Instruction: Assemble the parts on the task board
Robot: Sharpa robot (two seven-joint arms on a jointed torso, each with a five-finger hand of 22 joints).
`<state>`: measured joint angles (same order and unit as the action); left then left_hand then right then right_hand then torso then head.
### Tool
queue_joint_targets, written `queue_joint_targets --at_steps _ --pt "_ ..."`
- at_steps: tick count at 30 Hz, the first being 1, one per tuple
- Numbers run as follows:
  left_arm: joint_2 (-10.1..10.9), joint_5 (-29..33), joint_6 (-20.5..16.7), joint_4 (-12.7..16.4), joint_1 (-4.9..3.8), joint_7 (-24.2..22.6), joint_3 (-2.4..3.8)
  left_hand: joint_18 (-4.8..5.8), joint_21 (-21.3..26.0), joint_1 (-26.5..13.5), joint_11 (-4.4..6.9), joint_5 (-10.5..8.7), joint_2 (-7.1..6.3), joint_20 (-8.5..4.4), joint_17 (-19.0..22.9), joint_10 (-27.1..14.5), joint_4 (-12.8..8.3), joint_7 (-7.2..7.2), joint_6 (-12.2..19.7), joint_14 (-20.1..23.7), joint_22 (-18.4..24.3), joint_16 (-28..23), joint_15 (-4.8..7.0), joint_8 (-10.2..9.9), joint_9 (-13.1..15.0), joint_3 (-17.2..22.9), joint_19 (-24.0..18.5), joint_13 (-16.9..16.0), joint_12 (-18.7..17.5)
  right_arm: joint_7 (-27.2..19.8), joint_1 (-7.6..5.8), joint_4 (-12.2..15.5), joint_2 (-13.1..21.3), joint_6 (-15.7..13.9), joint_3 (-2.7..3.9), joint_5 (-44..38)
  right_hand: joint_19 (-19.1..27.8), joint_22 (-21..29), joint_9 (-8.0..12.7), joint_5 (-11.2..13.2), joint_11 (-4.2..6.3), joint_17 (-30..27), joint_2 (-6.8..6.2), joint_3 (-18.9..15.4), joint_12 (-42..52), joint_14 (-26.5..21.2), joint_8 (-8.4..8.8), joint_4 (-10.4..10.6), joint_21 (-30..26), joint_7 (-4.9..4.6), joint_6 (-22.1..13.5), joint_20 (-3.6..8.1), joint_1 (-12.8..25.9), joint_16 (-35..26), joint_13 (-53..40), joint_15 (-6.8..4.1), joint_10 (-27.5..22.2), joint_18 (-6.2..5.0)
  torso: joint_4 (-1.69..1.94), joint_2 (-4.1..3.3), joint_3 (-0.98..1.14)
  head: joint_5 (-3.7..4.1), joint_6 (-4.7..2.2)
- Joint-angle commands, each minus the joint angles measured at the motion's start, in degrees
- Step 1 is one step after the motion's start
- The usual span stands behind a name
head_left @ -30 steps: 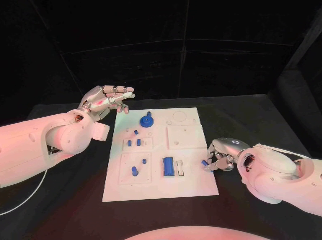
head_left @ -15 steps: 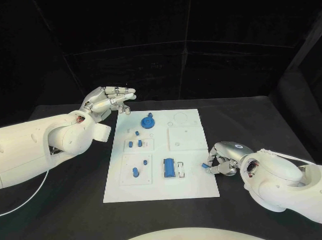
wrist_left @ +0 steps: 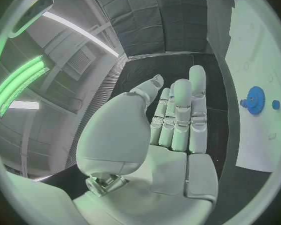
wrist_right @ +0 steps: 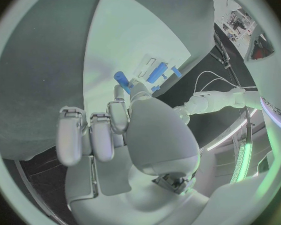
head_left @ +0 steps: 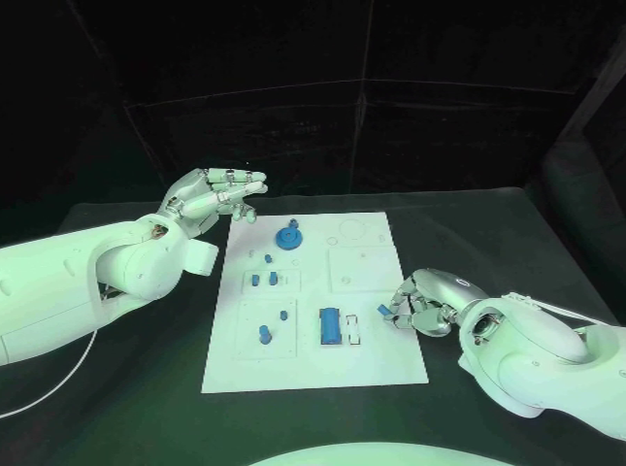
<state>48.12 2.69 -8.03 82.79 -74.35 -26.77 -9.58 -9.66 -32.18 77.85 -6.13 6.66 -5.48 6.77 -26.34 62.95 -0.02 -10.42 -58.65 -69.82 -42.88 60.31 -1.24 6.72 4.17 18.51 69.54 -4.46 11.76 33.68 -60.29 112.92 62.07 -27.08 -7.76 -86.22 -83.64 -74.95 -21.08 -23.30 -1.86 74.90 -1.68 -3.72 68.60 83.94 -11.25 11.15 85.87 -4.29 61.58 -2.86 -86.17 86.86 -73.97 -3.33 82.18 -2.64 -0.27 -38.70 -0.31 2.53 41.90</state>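
Observation:
The white task board [head_left: 369, 364] lies in the middle of the black table. My right hand [head_left: 427, 302] sits at the board's right edge and pinches a small blue part [head_left: 385, 311] between thumb and a finger; the right wrist view shows that part [wrist_right: 122, 79] at the fingertips over the board [wrist_right: 134, 30]. My left hand [head_left: 212, 197] hovers above the table off the board's far left corner, fingers stretched out, holding nothing. The left wrist view shows these straight fingers [wrist_left: 181, 115] beside the board [wrist_left: 262, 50].
On the board stand a blue gear [head_left: 286, 236], a blue block [head_left: 330, 324] and several small blue pegs [head_left: 262, 280]. The gear [wrist_left: 256, 100] also appears in the left wrist view. Bare black table lies on both sides of the board.
My right hand has shifted a little to the left with the small blue part, onto the board's right edge. The left hand has barely moved.

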Motion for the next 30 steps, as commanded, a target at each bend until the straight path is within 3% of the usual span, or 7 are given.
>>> queue_joint_targets --at_steps 1,4,11,16,23,30 --pt "0.1 0.2 0.5 0.2 -0.07 -0.7 0.04 -0.81 0.4 0.5 -0.12 0.37 0.07 0.17 0.1 -0.4 -0.2 -0.02 0.4 0.4 0.1 0.2 -0.02 0.4 0.1 0.0 0.2 0.0 0.3 -0.7 -0.07 -0.1 -0.9 -3.7 0.01 3.2 -0.9 -7.6 -0.1 0.2 2.02 8.5 1.58 0.5 6.1 4.6 0.11 0.3 0.4 -0.1 0.6 0.01 -0.9 -0.4 -6.6 -0.39 2.1 0.75 -0.05 -0.01 0.05 -0.24 0.15" --pt "0.1 0.2 0.5 0.2 -0.08 -0.7 0.04 -0.81 0.4 0.5 -0.12 0.37 0.07 0.17 0.1 -0.4 -0.2 -0.02 0.4 0.4 0.1 0.2 -0.02 0.4 0.1 0.0 0.2 0.0 0.3 -0.7 -0.07 -0.5 -2.2 -3.8 0.01 4.4 -0.9 -7.6 -0.1 0.3 2.16 8.2 1.24 0.8 6.2 4.5 0.12 0.8 0.4 0.07 1.0 0.08 -0.2 -0.5 -6.7 -0.49 2.3 0.75 -0.07 0.0 0.07 -0.47 0.24" --pt "0.1 0.2 0.6 0.3 -0.08 -0.7 0.04 -0.81 0.4 0.5 -0.14 0.33 -0.02 0.16 0.1 -0.4 -0.3 -0.04 0.4 0.4 0.1 0.2 -0.03 0.4 0.1 -0.1 0.2 0.0 0.4 -0.5 -0.06 -1.8 -5.0 -1.1 0.01 5.2 -0.8 -7.4 -0.2 1.6 2.68 7.7 0.36 1.5 5.8 4.4 0.0 1.7 0.3 0.71 2.5 0.44 1.3 -0.8 -6.4 -0.92 2.5 0.7 0.08 -0.07 0.04 -0.7 0.28" --pt "0.1 0.2 0.7 0.4 -0.08 -0.8 0.04 -0.8 0.4 0.5 -0.14 0.3 -0.06 0.16 0.1 -0.4 -0.3 -0.05 0.4 0.4 0.1 0.2 -0.03 0.4 0.1 -0.1 0.2 0.0 0.4 0.0 -0.05 -2.5 -6.5 0.7 0.01 5.1 -1.0 -7.6 -0.3 1.5 2.96 8.0 0.16 1.9 6.2 4.5 -0.01 2.4 0.4 1.06 3.4 0.67 2.4 -0.7 -6.6 -1.15 2.8 0.75 -0.02 -0.08 0.05 -1.37 0.53" --pt "0.1 0.2 0.7 0.4 -0.08 -0.9 0.05 -0.8 0.4 0.5 -0.14 0.3 -0.06 0.16 0.1 -0.4 -0.3 -0.05 0.4 0.4 0.1 0.2 -0.03 0.4 0.1 -0.1 0.2 0.0 0.4 0.7 -0.04 -3.1 -7.8 1.9 0.0 5.0 -1.0 -7.6 -0.4 1.4 3.08 7.8 0.0 2.0 6.2 4.5 -0.03 2.6 0.4 1.22 3.7 0.77 2.8 -0.8 -6.7 -1.26 2.9 0.75 -0.03 -0.04 -0.01 -1.07 0.71" --pt "0.2 0.2 0.6 0.5 -0.09 -0.9 0.05 -0.8 0.4 0.6 -0.15 0.25 -0.1 0.16 0.1 -0.4 -0.3 -0.08 0.5 0.4 0.1 0.2 -0.04 0.4 0.1 -0.2 0.2 0.0 0.4 1.9 -0.04 -3.4 -8.4 3.4 0.0 5.3 -1.0 -7.6 -0.5 1.6 3.25 7.9 -0.51 2.2 6.2 4.5 -0.07 2.8 0.4 1.41 4.2 0.91 3.2 -0.8 -6.7 -1.4 3.0 0.75 -0.13 -0.02 0.06 -1.22 0.74"
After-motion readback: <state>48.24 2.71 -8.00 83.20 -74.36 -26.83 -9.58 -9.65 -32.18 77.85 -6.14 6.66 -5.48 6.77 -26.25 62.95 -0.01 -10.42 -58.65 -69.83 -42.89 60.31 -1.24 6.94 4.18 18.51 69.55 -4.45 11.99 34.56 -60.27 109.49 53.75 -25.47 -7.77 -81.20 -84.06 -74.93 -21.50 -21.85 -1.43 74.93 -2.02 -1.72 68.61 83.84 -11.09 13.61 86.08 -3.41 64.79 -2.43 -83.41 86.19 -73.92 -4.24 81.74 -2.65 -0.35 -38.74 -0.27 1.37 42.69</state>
